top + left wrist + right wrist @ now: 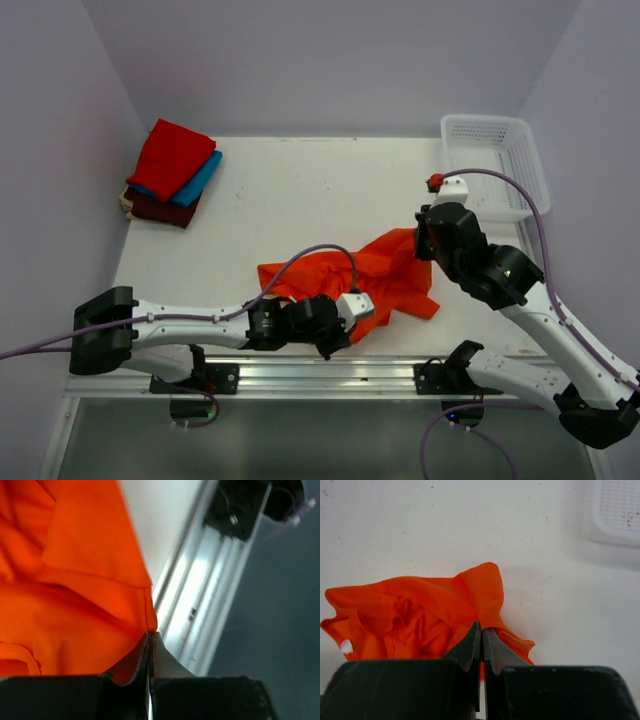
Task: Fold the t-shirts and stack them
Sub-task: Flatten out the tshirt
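The orange t-shirt (385, 275) lies crumpled on the white table near the front edge, between the two arms. My left gripper (362, 308) is shut on the shirt's near edge (90, 600), its fingertips pinching the cloth by the table's front rail. My right gripper (420, 240) is shut on a hemmed edge at the shirt's far right (487, 597). A stack of folded tees sits at the back left: red (168, 155) on top, turquoise-blue (200, 180) under it, dark maroon (160, 208) at the bottom.
A white mesh basket (497, 165) stands at the back right, its corner in the right wrist view (617, 510). The aluminium rail (320, 372) runs along the table's front edge, also in the left wrist view (210, 575). Walls close in the left, back and right.
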